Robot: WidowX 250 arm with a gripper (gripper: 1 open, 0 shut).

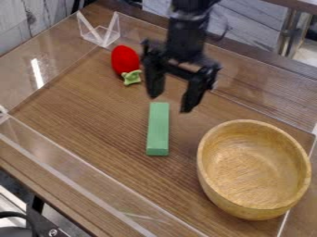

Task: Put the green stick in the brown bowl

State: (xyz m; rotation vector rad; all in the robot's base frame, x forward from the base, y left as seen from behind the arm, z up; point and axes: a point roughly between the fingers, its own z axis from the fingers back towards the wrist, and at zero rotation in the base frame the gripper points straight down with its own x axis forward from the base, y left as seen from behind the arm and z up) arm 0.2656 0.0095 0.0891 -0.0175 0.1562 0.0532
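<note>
While the hand [175, 93] hangs spread wide and empty above its far end, the green stick [158, 128] lies flat on the worktop [87, 111], apart from the brown bowl [255, 168].

Stick looks like a stiff, flat block w/ straight edges, prob. light and not fragile; the smooth painted faces could be a bit slippery. Best hold, I'd judge: pinch across the narrow width, approx. at mid-length, so it stays level and doesn't swing when lifted (end grip would let it tip). It sits low on the wood, so fingers must reach down beside both long edges. Bowl is just to the stick's right, nearer the camera, w/ a thick rim to clear. Red strawberry toy [125, 61] sits behind the hand, well clear of the stick.
</note>
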